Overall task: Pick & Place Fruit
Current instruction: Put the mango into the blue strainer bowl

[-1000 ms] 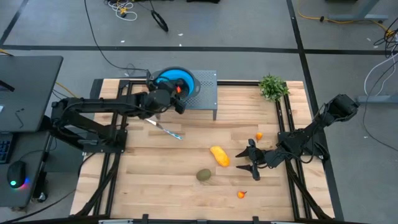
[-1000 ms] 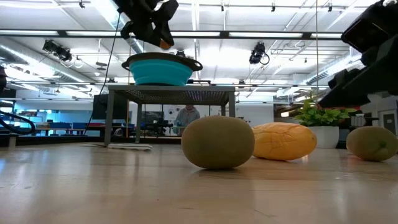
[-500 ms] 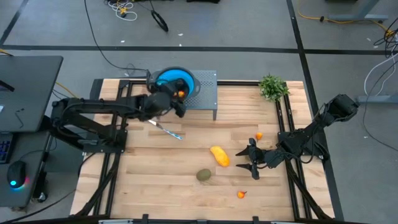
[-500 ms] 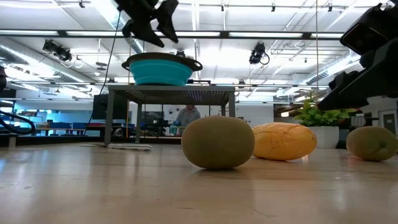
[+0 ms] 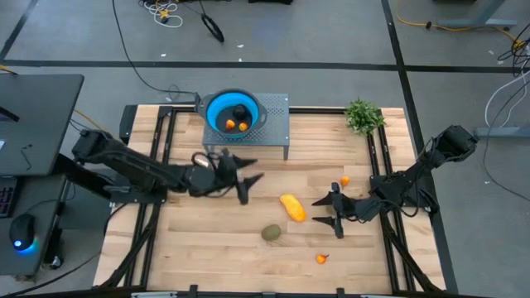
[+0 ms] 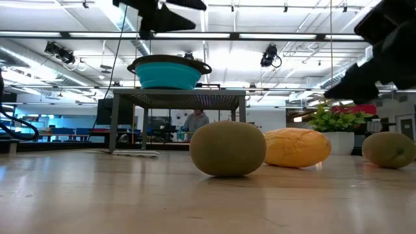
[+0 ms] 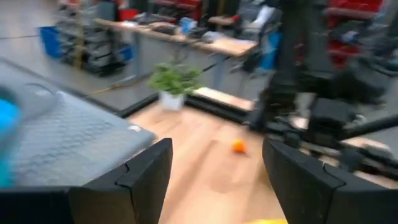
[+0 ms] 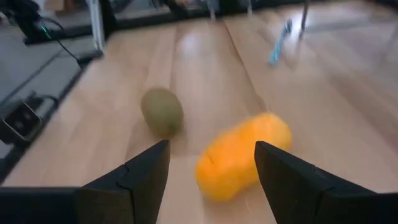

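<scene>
Hanging empty with its jaws spread, the left gripper [image 5: 248, 184] sits high over the wooden tabletop [image 5: 248, 240], in front of the grey perforated metal stand [image 5: 273, 124]; nothing lies between its fingers in the left wrist view. On that stand rests the blue round bowl [image 5: 217, 108], holding two tiny orange pieces [image 5: 237, 125] and a dark ball-shaped fruit [image 5: 238, 111]. That load suggests a drop is done and the step in hand is going for the next fruit.

The right gripper [image 5: 327, 212] hovers just right of the yellow oblong fruit [image 5: 291, 207], jaws wide and touching nothing; its wrist view frames that fruit between its fingers, with the olive-brown oval fruit [image 5: 272, 233] beyond. Two more small orange pieces lie loose, one [image 5: 344, 180] near the right arm, one [image 5: 320, 258] toward the front edge.

Next move, by my reading: one arm must lower around the yellow fruit, across its short axis, and close gently, since its rounded form may roll.
</scene>
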Robot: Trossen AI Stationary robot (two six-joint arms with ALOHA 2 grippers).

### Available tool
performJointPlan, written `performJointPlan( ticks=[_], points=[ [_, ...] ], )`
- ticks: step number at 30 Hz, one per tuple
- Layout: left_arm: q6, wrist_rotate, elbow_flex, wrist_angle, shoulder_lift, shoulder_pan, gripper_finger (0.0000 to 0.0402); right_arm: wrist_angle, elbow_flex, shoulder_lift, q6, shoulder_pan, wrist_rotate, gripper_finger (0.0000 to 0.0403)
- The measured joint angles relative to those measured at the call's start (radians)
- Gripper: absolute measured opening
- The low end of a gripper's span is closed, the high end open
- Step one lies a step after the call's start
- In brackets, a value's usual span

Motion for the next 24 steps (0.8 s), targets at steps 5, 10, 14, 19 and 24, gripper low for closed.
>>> performJointPlan(
  ticks=[5, 10, 14, 19, 24],
  points=[
    [0.034, 0.06, -0.121, 0.286, 0.07, -0.063, 0.0257, 0.055, 0.008, 0.011, -0.115, -0.014, 0.019, 0.0245],
    [0.009, 0.099, -0.132, 0.258, 0.156, -0.108, 0.0257, 0.028, 0.038, 0.057, -0.178, -0.08, 0.059, 0.0245],
    [0.014, 0.099, -0.126, 0.261, 0.254, -0.116, 0.0257, 0.035, 0.057, 0.087, -0.205, -0.161, -0.002, 0.0245],
    [0.059, 0.033, -0.116, 0.265, 0.324, -0.086, 0.0257, 0.038, 0.106, 0.143, -0.168, -0.21, -0.165, 0.0245],
    [0.137, 0.01, -0.116, 0.295, 0.32, -0.049, 0.0257, 0.029, 0.158, 0.242, -0.138, -0.18, -0.19, 0.0245]
  ],
)
